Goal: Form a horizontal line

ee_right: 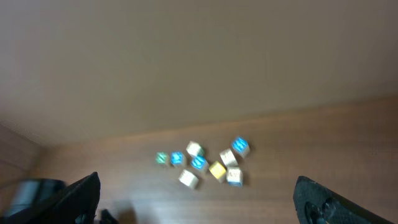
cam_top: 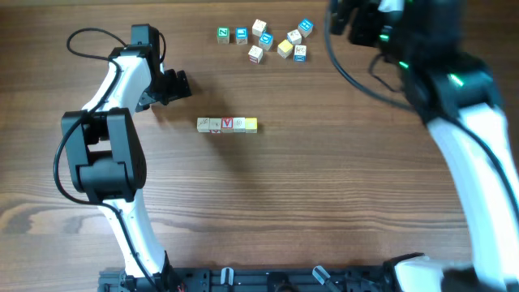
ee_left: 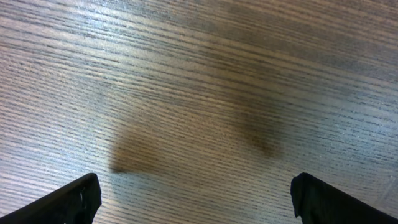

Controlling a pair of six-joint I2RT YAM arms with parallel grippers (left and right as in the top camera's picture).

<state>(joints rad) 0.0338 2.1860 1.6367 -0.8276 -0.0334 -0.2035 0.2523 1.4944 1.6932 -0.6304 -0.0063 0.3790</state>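
The table [cam_top: 324, 211] is brown with fine wood grain. The row of blocks [cam_top: 227, 124] shows pale faces, one red letter and one yellow block. Beyond the row, the loose blocks [cam_top: 266, 39] are cream, blue, green and yellow.

My left gripper [ee_left: 196, 202] hung above the brown wood-grain table [ee_left: 186, 68], its two black fingertips [ee_left: 71, 200] set wide apart at the lower corners, with two soft dark shadows [ee_left: 134, 155] on the wood
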